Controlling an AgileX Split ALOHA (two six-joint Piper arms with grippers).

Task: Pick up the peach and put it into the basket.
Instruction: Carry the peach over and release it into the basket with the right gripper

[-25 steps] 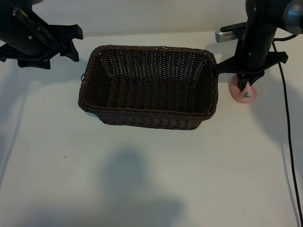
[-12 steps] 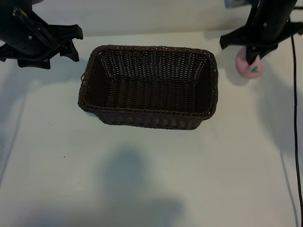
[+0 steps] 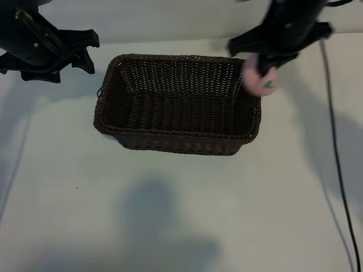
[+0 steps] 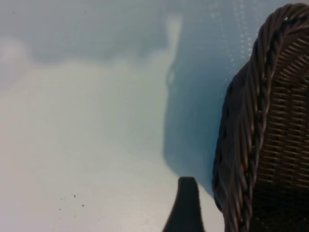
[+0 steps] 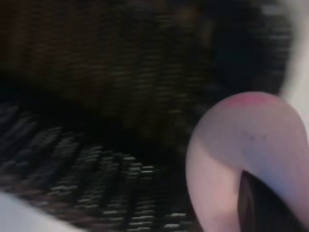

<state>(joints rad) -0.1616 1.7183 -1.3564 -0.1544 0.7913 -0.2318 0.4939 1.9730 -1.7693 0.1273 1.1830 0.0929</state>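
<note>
The pink peach [image 3: 260, 83] hangs in the air with my right gripper [image 3: 262, 71] shut on it, just over the right-hand rim of the dark brown wicker basket [image 3: 176, 137]. In the right wrist view the peach [image 5: 241, 145] fills the near side against a dark finger [image 5: 263, 208], with the basket's weave [image 5: 96, 96] beyond it. My left gripper [image 3: 89, 52] stands open beside the basket's far left corner, holding nothing. The left wrist view shows one of its fingers [image 4: 186, 208] next to the basket's braided rim [image 4: 251, 135].
A black cable [image 3: 334, 147] runs down the right side of the white table [image 3: 170, 209]. The basket sits in the middle toward the back.
My right gripper has lifted the peach off the table at the basket's right and carried it leftward to above the basket's right rim. The left arm has not moved.
</note>
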